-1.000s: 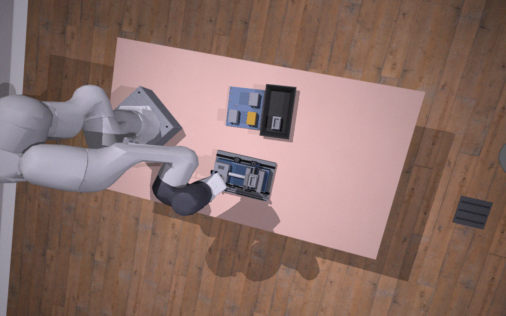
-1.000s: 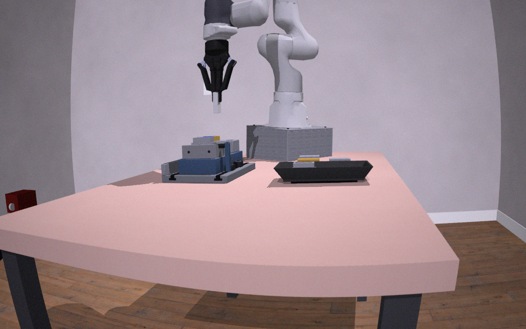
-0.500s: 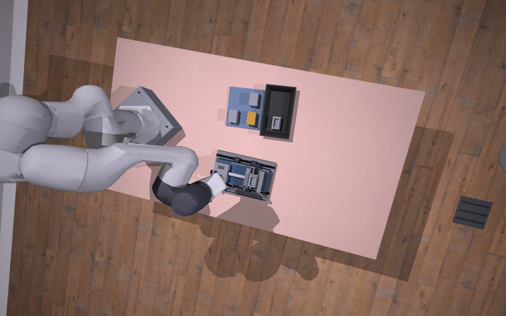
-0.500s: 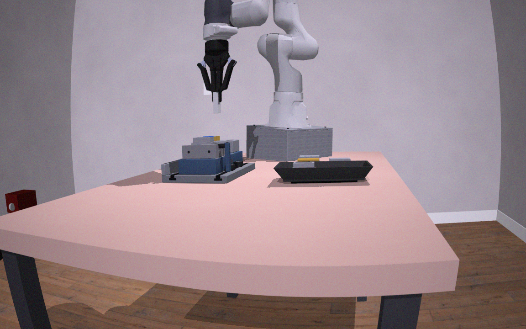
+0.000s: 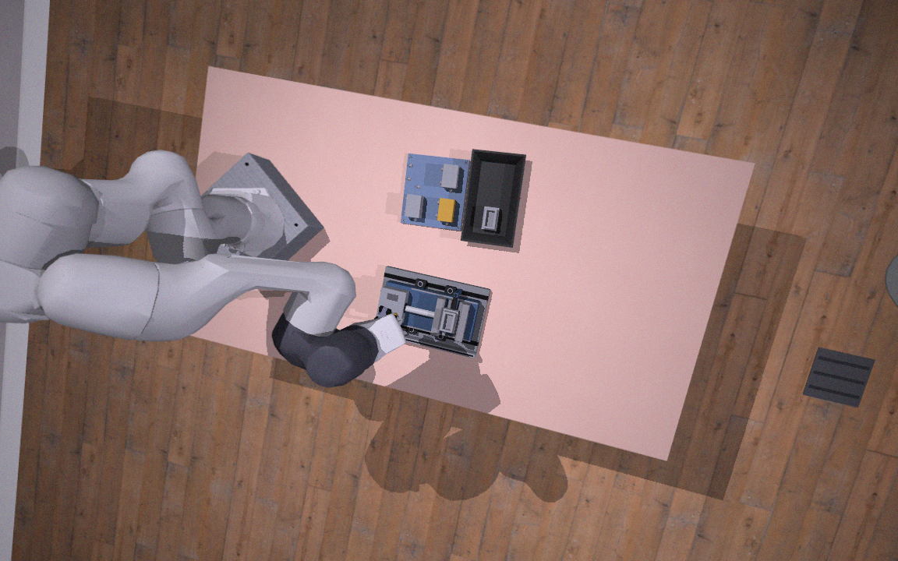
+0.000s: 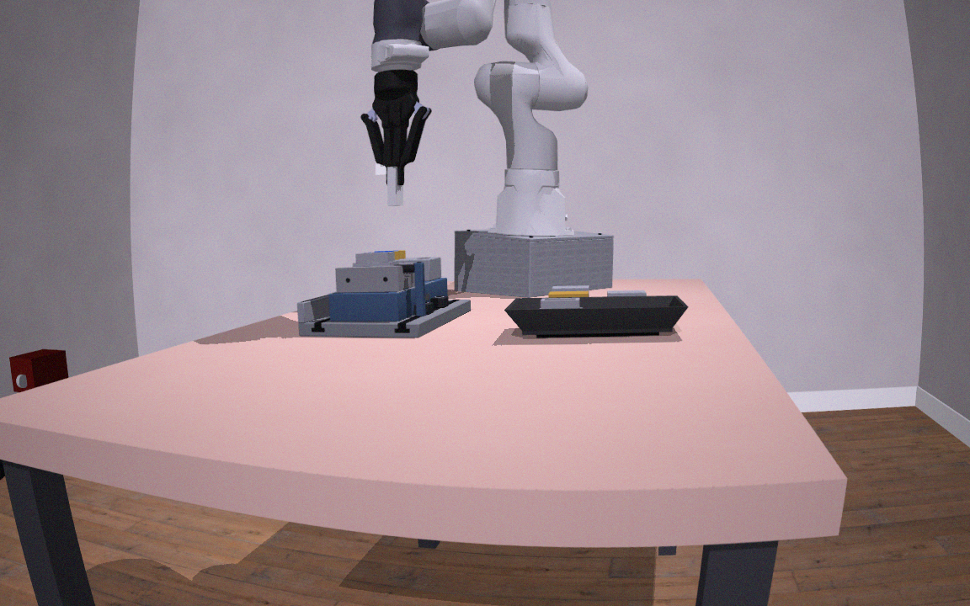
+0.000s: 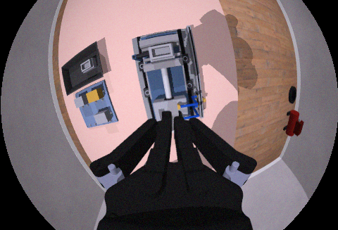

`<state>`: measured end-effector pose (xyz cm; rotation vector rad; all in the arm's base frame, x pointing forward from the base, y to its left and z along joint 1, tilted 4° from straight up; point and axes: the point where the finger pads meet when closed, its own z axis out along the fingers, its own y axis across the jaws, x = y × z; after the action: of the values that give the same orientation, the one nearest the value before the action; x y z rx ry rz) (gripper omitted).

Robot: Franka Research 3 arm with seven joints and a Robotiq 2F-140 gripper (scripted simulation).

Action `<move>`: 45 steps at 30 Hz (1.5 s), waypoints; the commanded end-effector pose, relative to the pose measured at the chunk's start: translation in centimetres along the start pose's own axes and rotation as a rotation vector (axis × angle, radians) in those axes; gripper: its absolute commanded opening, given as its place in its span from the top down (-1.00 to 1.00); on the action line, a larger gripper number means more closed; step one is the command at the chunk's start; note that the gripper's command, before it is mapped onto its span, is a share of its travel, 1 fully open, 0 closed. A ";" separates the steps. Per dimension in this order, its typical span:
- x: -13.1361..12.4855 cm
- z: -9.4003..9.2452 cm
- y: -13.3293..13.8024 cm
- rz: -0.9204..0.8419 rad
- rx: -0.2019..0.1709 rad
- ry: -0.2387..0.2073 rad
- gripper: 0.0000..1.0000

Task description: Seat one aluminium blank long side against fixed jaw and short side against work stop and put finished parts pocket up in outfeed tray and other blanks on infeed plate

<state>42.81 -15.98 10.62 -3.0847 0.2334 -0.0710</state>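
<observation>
gripper (image 7: 169, 122): fingers pinched together, nothing in them
vise (image 7: 166, 75): straight ahead of the tips, pocketed part (image 7: 162, 51) at its far end
tray (image 7: 84, 67): off left, one part inside
infeed plate (image 7: 107, 114): left, nearer, yellow blank (image 7: 94, 95) showing
</observation>
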 end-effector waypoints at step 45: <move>2.0 -0.7 0.8 0.834 -0.050 0.024 1.00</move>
<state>44.49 -17.07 11.33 -2.8494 1.2629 -0.0620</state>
